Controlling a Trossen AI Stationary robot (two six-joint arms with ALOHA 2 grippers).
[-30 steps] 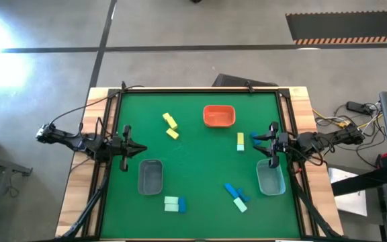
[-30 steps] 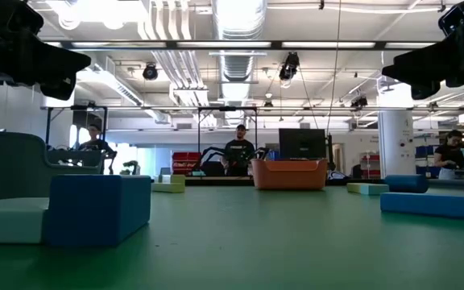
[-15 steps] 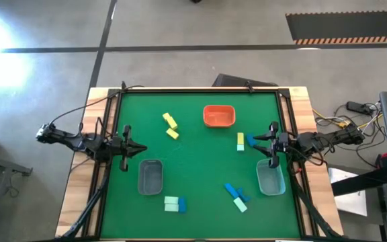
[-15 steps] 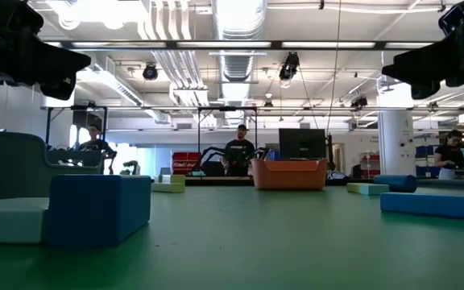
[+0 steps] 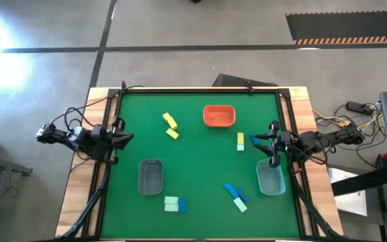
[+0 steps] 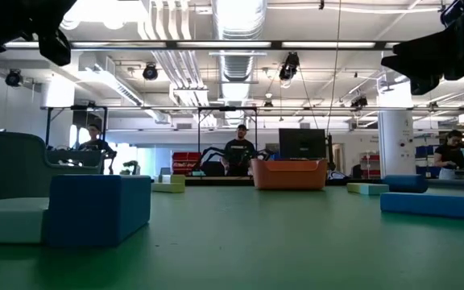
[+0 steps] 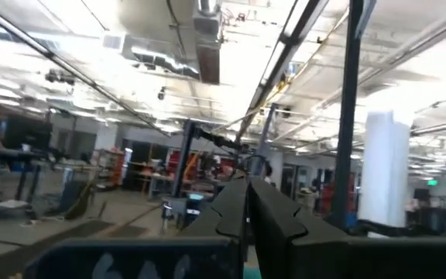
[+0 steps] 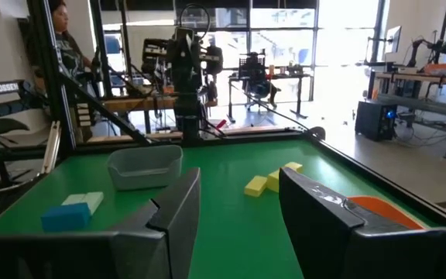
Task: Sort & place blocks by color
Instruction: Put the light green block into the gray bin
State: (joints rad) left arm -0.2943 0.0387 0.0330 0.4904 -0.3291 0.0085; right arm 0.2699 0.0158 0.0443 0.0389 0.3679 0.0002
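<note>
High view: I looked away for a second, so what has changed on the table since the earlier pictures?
The left gripper pulled back toward the table's left edge and far side, fingers shut and empty. The right gripper stayed beside the right bin, open and empty. No blocks, bins or orange tray moved.

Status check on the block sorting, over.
Left gripper shut, empty, at table's left edge. Right gripper open, empty, beside yellow block. Blocks all loose on mat; nothing blocking.

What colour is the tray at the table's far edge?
Orange; the tray shows best in the high view.
</note>
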